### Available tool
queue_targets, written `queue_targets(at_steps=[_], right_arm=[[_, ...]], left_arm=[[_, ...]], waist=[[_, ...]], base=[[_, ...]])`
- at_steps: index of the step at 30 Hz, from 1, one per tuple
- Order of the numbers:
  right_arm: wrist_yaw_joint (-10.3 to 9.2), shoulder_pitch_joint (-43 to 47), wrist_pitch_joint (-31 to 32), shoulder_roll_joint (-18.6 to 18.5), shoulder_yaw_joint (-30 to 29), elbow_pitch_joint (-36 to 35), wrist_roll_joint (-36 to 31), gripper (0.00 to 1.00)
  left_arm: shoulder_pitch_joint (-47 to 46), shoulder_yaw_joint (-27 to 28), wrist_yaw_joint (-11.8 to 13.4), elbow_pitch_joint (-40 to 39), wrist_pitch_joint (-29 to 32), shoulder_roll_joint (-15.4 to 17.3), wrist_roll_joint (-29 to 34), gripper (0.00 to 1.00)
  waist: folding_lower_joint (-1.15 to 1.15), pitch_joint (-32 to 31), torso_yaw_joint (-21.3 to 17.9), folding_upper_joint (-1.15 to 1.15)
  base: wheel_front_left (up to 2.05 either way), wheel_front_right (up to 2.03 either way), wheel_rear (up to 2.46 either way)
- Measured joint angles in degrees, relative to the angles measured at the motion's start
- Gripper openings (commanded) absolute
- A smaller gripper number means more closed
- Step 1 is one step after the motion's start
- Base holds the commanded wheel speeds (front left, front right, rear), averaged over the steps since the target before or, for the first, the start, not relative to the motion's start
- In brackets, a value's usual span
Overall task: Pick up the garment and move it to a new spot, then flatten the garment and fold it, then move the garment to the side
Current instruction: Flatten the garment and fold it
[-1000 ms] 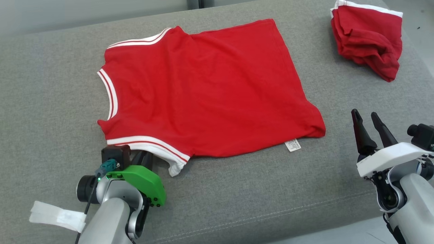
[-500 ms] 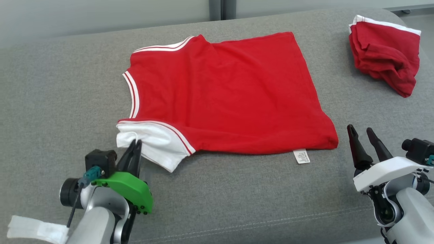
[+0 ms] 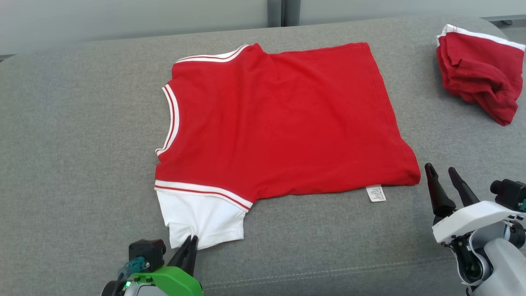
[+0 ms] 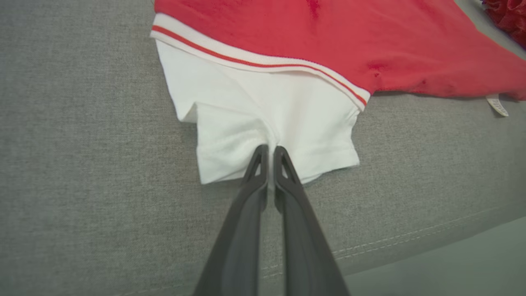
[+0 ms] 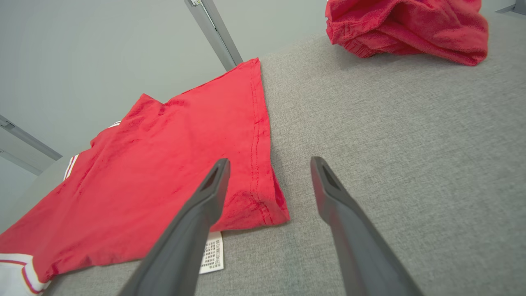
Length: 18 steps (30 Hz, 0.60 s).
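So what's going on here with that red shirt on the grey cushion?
The robot is working on a red shirt spread mostly flat on the grey cushion. Its left gripper is shut on the edge of the white sleeve nearest the robot. The right gripper is open beside the shirt's near corner, holding nothing. Nothing is folded yet. A second red garment sits bunched at the far right.

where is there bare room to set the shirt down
Widest: grey cushion left of the red shirt. Narrower strip between the shirt and the crumpled red garment. Crowded in front: left hand pinching the white sleeve, right hand open.
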Motion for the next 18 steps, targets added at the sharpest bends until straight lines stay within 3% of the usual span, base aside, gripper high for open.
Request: queue_targets(at_steps=[18], right_arm=[[0.00,-0.1,0.0,0.1,2.4,3.4,0.1,1.00]], left_arm=[[5.0,2.9,0.5,-3.3,2.3,-0.4,-0.1,0.00]], waist=[[0.00,1.0,0.6,0.00]], base=[[0.00,0.00,0.00]])
